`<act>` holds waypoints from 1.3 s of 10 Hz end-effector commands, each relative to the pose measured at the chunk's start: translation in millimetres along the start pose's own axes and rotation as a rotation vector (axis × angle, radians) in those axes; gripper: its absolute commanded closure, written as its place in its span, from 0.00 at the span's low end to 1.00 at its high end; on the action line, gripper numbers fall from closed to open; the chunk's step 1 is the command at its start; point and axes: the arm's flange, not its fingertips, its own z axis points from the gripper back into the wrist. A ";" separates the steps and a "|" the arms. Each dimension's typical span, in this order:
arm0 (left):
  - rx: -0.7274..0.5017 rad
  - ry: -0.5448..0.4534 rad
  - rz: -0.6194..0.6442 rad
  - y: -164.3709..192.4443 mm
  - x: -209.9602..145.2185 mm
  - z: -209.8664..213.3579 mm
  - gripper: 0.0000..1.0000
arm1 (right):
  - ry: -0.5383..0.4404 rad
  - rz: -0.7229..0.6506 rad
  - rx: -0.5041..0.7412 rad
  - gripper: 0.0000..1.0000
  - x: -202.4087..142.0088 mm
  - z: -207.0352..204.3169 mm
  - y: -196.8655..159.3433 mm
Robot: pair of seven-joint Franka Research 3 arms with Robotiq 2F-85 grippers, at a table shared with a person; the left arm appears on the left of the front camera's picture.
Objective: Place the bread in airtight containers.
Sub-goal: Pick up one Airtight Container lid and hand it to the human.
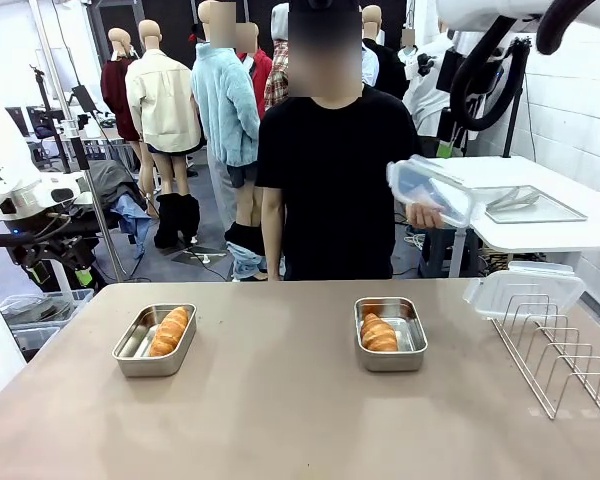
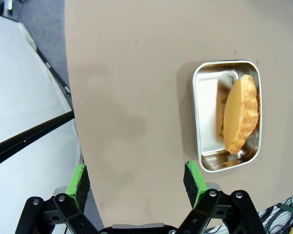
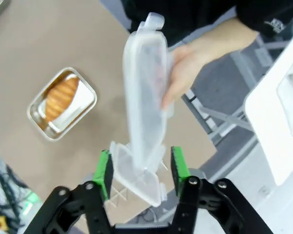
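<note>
Left gripper [image 2: 136, 176]: mine, jaws wide and empty, over the tan table [image 2: 136, 73].
Right gripper [image 3: 141, 165]: mine, jaws parted, gripping nothing.
Hard to make out: the clear plastic snap lid [image 3: 144, 87] at 12 o'clock is blurred, in the person's hand [image 3: 185, 73]. It partly hides a second clear lid [image 3: 146, 187] on the silver wire rack [image 1: 560, 360].
Tins: two small rectangular steel ones, uncovered. Left tin [image 1: 150, 368] is at my left gripper's 2 o'clock; right tin [image 1: 390, 364].
Bread: two golden-brown ridged croissants [image 1: 170, 330] [image 1: 378, 333], one in each tin.
</note>
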 end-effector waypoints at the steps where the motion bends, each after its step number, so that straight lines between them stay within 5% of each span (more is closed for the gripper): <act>1: 0.025 0.003 0.007 1.1 -1.7 2.0 0.00 | -0.001 0.179 0.032 0.00 -42.0 8.5 18.1; 4: 0.025 0.003 0.007 1.1 -1.7 2.0 0.00 | 0.103 0.462 0.058 0.00 -104.4 11.1 50.7; 7: 0.025 0.003 0.007 1.1 -1.7 2.0 0.00 | 0.081 0.787 0.056 0.00 -156.1 -4.2 70.5; 9: 0.025 0.003 0.007 1.1 -1.7 2.0 0.00 | 0.068 0.791 0.083 0.00 -173.0 -27.4 67.3; 12: 0.025 0.003 0.007 1.1 -1.7 2.0 0.00 | 0.027 0.612 0.095 0.00 -187.6 -56.3 59.2; 13: 0.025 0.003 0.007 1.1 -1.7 2.0 0.00 | 0.074 0.731 0.109 0.00 -183.7 -39.6 61.8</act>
